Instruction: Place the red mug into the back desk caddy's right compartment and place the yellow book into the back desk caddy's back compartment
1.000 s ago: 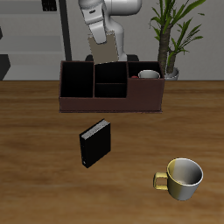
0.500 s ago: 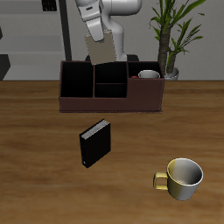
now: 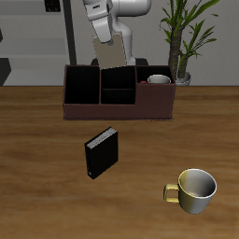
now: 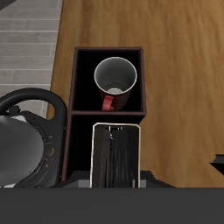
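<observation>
Wrist-only: red mug [image 4: 115,80] interior

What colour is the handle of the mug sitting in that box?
Red: the red mug has a red handle, and is grey at the rim and inside. The wrist view shows it best.

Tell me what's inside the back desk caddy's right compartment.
The red mug stands upright, mouth up, in the right compartment of the back desk caddy. The mug looks empty; the compartment floor beneath it is hidden.
</observation>
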Tool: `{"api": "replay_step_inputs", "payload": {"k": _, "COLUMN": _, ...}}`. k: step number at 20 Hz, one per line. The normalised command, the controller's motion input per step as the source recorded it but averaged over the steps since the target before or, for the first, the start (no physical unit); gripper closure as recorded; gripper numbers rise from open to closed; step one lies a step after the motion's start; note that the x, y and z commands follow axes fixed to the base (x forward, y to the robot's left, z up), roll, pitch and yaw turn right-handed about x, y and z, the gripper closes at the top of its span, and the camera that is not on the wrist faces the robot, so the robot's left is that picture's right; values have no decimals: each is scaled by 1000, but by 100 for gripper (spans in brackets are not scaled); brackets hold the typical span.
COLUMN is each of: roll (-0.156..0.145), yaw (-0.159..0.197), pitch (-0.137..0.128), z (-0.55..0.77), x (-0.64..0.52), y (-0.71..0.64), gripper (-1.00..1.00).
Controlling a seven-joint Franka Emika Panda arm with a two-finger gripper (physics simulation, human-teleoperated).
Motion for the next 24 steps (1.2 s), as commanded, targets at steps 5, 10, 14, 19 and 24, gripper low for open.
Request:
{"api": "replay_step_inputs", "payload": {"k": 5, "roll": 35, "yaw": -2, "pitch": 15, "z": -103, "x": -20, "y": 174, "gripper": 100}}
{"api": "replay_step_inputs", "payload": {"k": 10, "roll": 60, "yaw": 4, "pitch": 15, "z": -101, "x": -87, "y": 282, "gripper": 100}}
{"api": "replay_step_inputs", "payload": {"k": 14, "roll": 17, "yaw": 0, "pitch": 1, "z": -31, "x": -69, "y": 80, "gripper": 100}}
{"api": "replay_step_inputs", "payload": {"k": 19, "roll": 4, "yaw": -19, "pitch": 29, "z": -123, "x": -86, "y": 22, "gripper": 100}}
{"api": "replay_step_inputs", "payload": {"k": 24, "roll": 16, "yaw": -12, "pitch": 20, "z": -89, "x": -139, "y": 92, "gripper": 100}}
